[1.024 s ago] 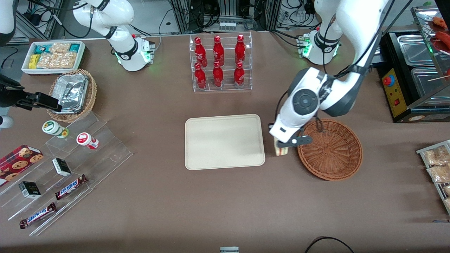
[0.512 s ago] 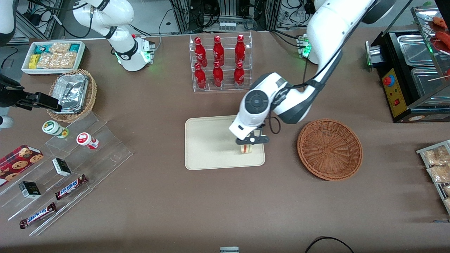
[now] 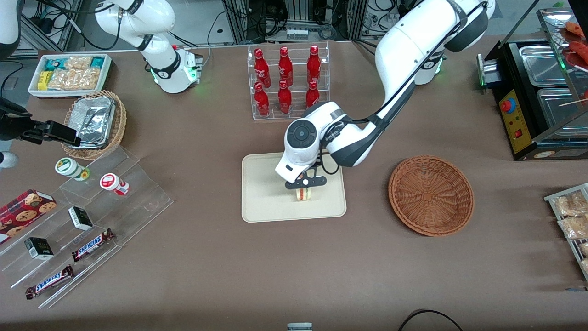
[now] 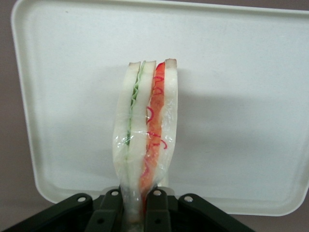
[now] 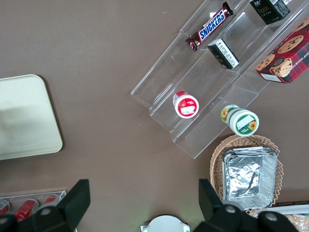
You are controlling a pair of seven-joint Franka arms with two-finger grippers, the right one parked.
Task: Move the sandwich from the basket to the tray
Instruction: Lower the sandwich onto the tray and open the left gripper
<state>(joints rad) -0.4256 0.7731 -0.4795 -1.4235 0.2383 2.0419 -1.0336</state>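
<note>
The gripper (image 3: pixel 305 183) hangs over the middle of the tray (image 3: pixel 262 202), its two fingers (image 4: pixel 157 208) pinched on one end of the sandwich (image 3: pixel 302 194). In the wrist view the gripper (image 4: pixel 134 210) clamps the wrapped wedge at its base, and the sandwich (image 4: pixel 145 135) stands out from the fingers on edge, its cut face showing a green layer beside a red one between slices of white bread. A clear film covers it. The tray (image 4: pixel 241 111) fills the space under the sandwich in that view; whether the wedge touches the tray surface or is held just above it cannot be told.

In the front view the sandwich shows just nearer the camera than the gripper, within the tray's rim and nearer the rim that faces the basket (image 3: pixel 431 195). The basket sits on the table (image 3: pixel 275 276) beside the tray, toward the working arm's end, apart from it, with only bare weave showing in it.

Farther from the camera than the tray stands a clear rack of red bottles (image 3: pixel 287 82). Toward the parked arm's end lie a tan basket of foil trays (image 3: pixel 94 123), a white bin of snacks (image 3: pixel 70 73), and a clear stepped stand (image 3: pixel 92 220) with small tubs, boxes and Snickers bars (image 3: pixel 92 244).
</note>
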